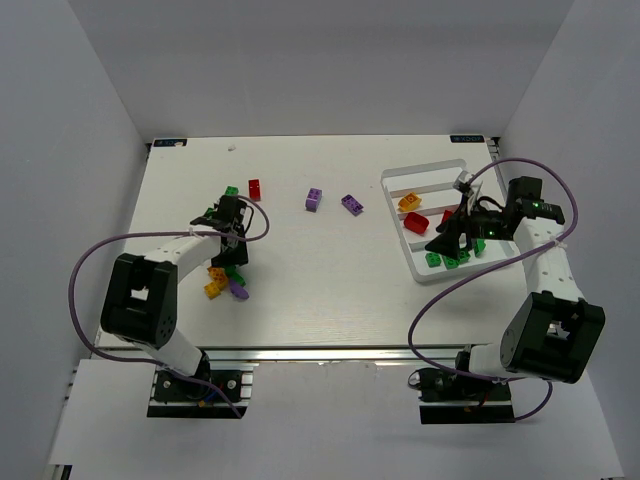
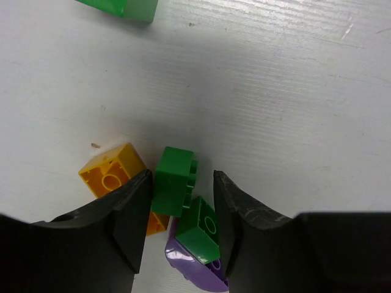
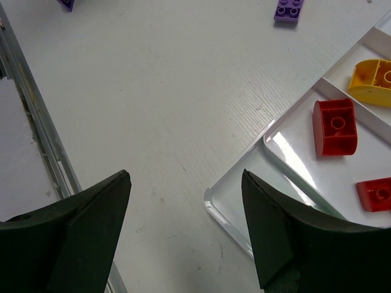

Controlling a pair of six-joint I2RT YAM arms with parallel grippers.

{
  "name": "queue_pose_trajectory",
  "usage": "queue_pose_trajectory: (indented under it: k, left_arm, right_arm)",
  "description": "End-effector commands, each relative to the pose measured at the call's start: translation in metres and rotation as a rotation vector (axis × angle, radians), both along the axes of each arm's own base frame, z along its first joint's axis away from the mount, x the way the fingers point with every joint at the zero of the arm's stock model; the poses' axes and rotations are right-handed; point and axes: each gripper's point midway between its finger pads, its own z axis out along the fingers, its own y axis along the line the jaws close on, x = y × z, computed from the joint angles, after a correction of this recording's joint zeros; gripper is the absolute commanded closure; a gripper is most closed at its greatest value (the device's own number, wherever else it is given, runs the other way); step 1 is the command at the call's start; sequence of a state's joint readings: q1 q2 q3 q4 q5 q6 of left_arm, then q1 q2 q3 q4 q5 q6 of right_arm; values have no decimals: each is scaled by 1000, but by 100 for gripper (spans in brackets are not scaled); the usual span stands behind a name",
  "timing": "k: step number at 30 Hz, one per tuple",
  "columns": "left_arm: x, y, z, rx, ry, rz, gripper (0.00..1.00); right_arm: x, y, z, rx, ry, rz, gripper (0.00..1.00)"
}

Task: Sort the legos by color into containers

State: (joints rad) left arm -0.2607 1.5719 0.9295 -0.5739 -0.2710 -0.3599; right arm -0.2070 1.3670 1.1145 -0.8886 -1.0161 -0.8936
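My left gripper [image 2: 182,176] is down in a small pile of legos at the table's left [image 1: 232,262]. Its jaws are closing around the upper of two green legos, which rest on a purple piece [image 2: 195,268]. A yellow lego [image 2: 110,174] lies just outside the left finger. My right gripper [image 3: 184,177] hangs open and empty over the near left corner of the white tray [image 3: 235,210] of containers [image 1: 420,180]. In the tray lie a yellow piece [image 3: 372,82], two red ones [image 3: 334,127] and green ones [image 1: 433,260].
Loose on the table are a green lego [image 1: 231,191], a red one [image 1: 254,188] and two purple ones [image 1: 314,199] [image 1: 351,204]. Yellow [image 1: 213,290] and purple [image 1: 238,292] pieces sit at the pile's near side. A metal rail [image 3: 36,140] edges the table.
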Motion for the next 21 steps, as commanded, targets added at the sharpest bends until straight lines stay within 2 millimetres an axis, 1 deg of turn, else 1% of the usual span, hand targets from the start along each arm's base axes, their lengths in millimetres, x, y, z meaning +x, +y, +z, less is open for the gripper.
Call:
queue_pose_trajectory:
  k: [1, 4, 7, 10, 11, 13, 14, 15, 16, 17, 18, 19, 20, 21]
  left_arm:
    - [12, -4, 3, -20, -28, -21, 46]
    - [13, -4, 0, -21, -26, -22, 47]
    - [13, -5, -2, -23, -25, -25, 50]
    - [13, -8, -1, -46, -26, -32, 61]
    - [15, -11, 4, -62, -41, -36, 68]
    - [20, -19, 13, -110, -73, -38, 73]
    - [24, -24, 24, -140, -111, -42, 76]
    - [27, -30, 31, -177, -134, -36, 77]
    - [27, -41, 38, -237, -149, -50, 78]
    - [33, -50, 53, -291, -206, -64, 78]
    - [33, -59, 59, -344, -227, -60, 79]
    - [33, -72, 66, -411, -245, -81, 80]
    - [36, -92, 84, -526, -295, -108, 80]
    - [32, -106, 88, -585, -303, -131, 81]
  right_arm:
    - [1, 6, 13, 33, -32, 10, 22]
    - [1, 6, 12, 34, -28, 9, 22]
    - [1, 6, 13, 32, -31, 9, 22]
    - [2, 6, 14, 30, -34, 7, 22]
    - [2, 6, 14, 31, -33, 7, 22]
    - [3, 6, 15, 28, -37, 4, 22]
    - [4, 5, 17, 26, -44, 2, 23]
    - [4, 5, 18, 25, -42, -6, 23]
    - [5, 5, 20, 25, -48, -9, 24]
    - [7, 4, 22, 22, -61, -14, 25]
    - [7, 4, 25, 21, -62, -26, 26]
    - [8, 4, 26, 21, -67, -32, 30]
    - [12, 2, 29, 10, -85, -45, 33]
    - [12, 1, 32, 11, -86, -59, 37]
